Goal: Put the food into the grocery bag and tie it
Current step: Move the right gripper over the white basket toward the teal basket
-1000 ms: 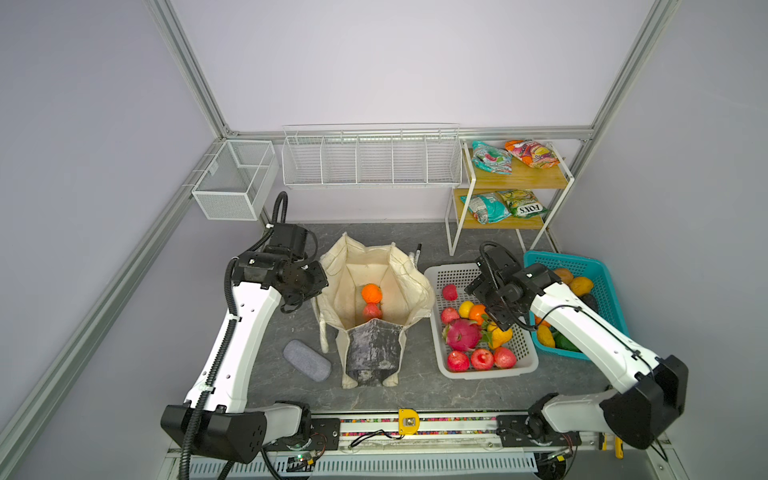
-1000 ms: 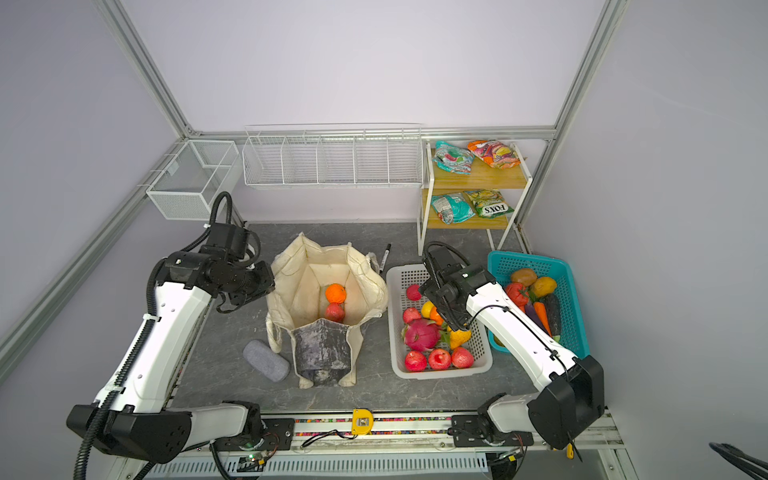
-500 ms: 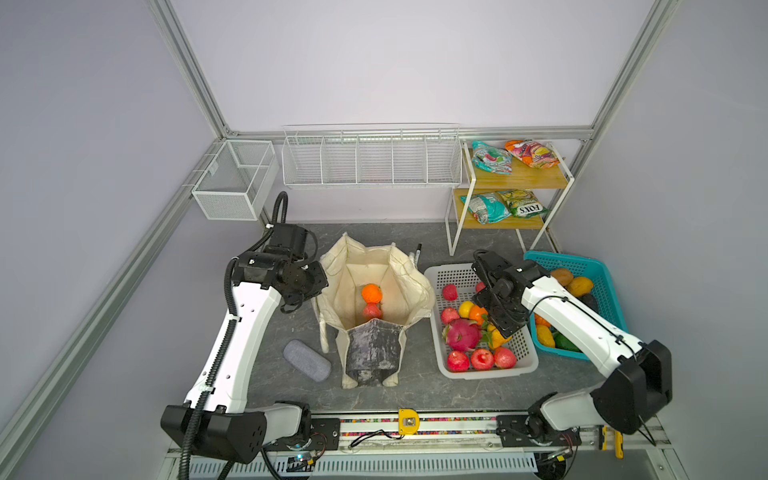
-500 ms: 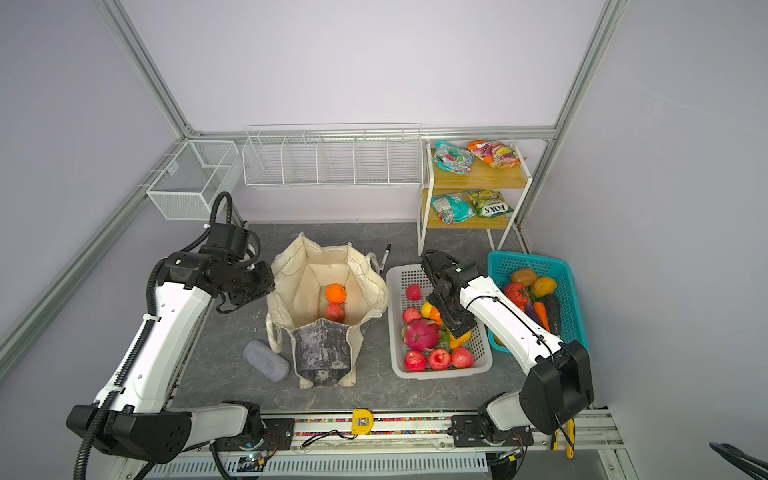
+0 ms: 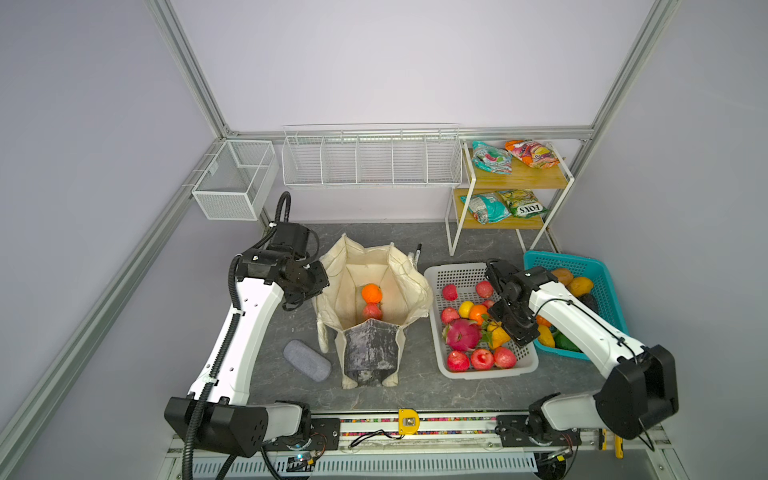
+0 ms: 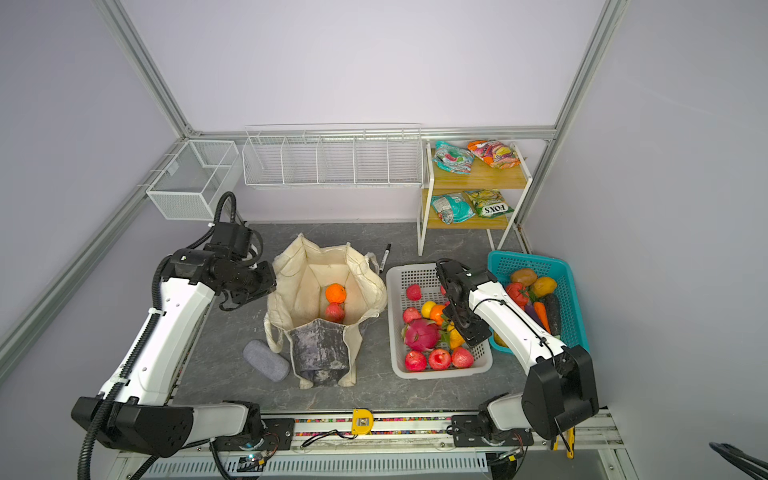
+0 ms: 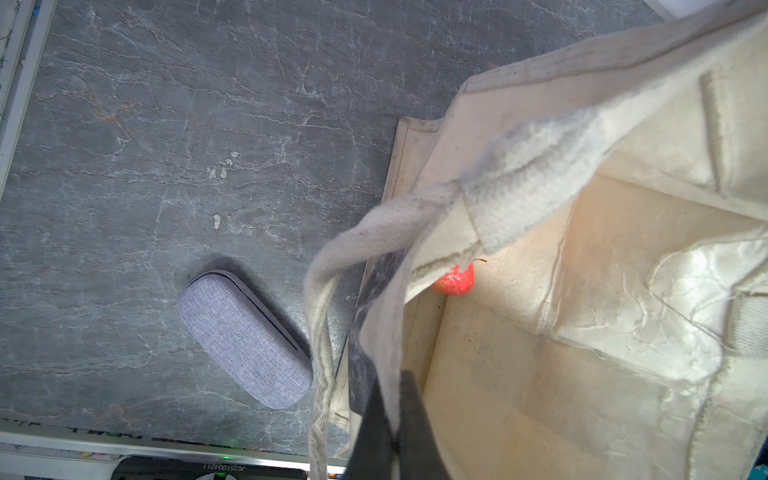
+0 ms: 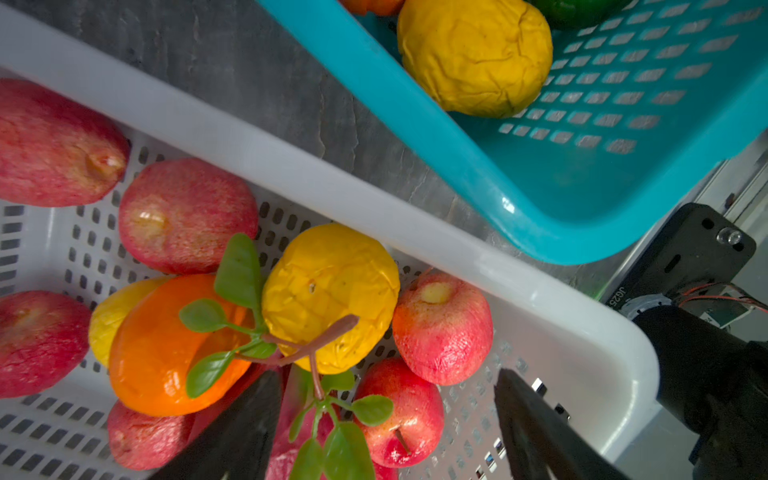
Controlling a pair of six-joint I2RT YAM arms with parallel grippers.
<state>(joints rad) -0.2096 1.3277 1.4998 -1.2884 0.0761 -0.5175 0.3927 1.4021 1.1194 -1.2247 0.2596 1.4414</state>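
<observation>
The cream grocery bag (image 5: 409, 286) stands open mid-table, with an orange (image 5: 371, 293) and a red apple (image 5: 372, 311) inside. My left gripper (image 5: 321, 286) is shut on the bag's left rim; in the left wrist view its fingers (image 7: 415, 419) pinch the fabric (image 7: 386, 340). My right gripper (image 8: 386, 386) is open low over the white basket (image 5: 486, 372) of fruit, its jaws either side of a red apple (image 8: 399, 415) without touching it. In both top views its wrist (image 6: 467, 324) hides the fingertips. Snack packets (image 5: 490, 157) lie on the shelf.
A teal basket (image 5: 561, 257) with vegetables sits right of the white one. A grey case (image 5: 306, 359) lies left of the bag and a black marker (image 5: 417, 252) behind it. A wooden shelf rack (image 5: 511, 178) and wire baskets (image 5: 370, 160) line the back wall.
My right gripper has moved toward the near side of the white basket and lower over the fruit, its jaws narrowing slightly. The left arm and the bag have not moved.
</observation>
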